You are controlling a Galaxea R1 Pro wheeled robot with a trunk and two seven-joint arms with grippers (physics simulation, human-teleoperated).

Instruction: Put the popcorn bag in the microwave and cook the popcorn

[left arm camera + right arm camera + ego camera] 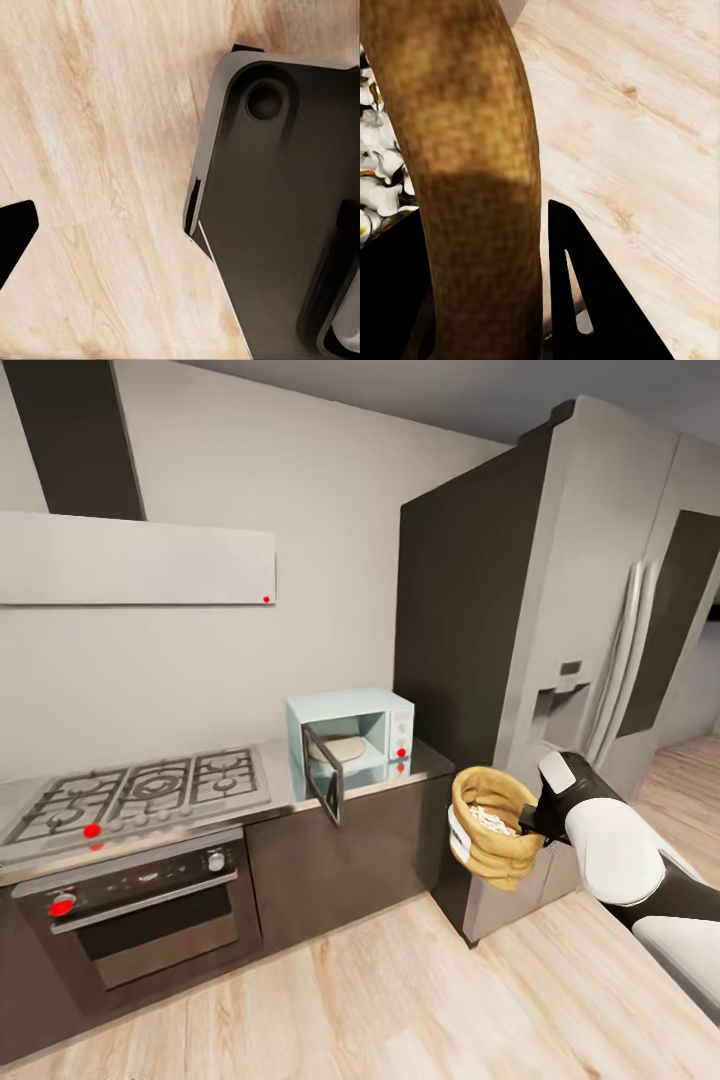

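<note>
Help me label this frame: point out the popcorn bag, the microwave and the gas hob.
popcorn bag (497, 847): head view, on its tan side below the rolled rim.
microwave (345, 706): head view, on its mint-blue top edge above the open cavity.
gas hob (140, 788): head view, on the middle grey grate.

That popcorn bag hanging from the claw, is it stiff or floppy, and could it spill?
Probably soft: the popcorn bag looks like cloth with a thick rolled rim, pinched by the right claw. It seems light, hanging from one edge. Its mouth is open with popcorn visible, so tilting might spill some.
</note>
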